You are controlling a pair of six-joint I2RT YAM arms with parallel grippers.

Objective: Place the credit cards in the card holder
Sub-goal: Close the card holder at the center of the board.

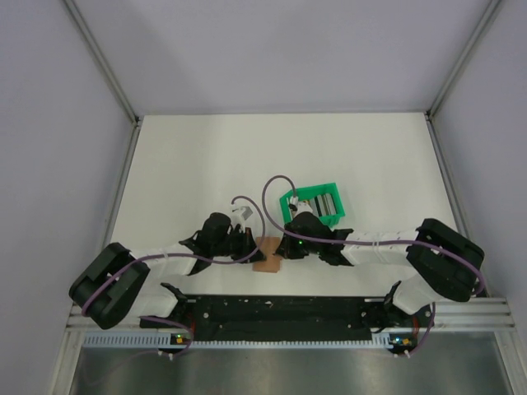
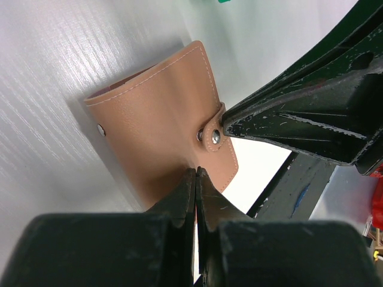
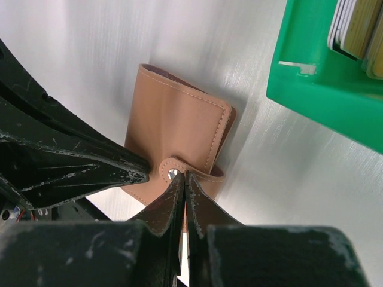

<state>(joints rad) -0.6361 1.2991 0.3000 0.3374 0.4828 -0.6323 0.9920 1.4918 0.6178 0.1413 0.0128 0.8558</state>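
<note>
The tan card holder [image 1: 268,256] lies folded near the table's front edge, between my two grippers, with its snap strap [image 3: 197,172] unfastened. My left gripper [image 2: 196,171] is shut with its tips resting on the holder's upper face. My right gripper [image 3: 184,176] is shut with its tips on the strap right beside the snap button; its finger [image 2: 287,119] also shows in the left wrist view, touching the strap end. The credit cards [image 3: 354,24] stand on edge in the green tray [image 1: 317,206], behind the right gripper.
The green plastic tray [image 3: 323,84] sits just right of and behind the card holder, close to the right wrist. The black base rail [image 1: 272,309] runs along the table's near edge. White walls close off the left, right and back.
</note>
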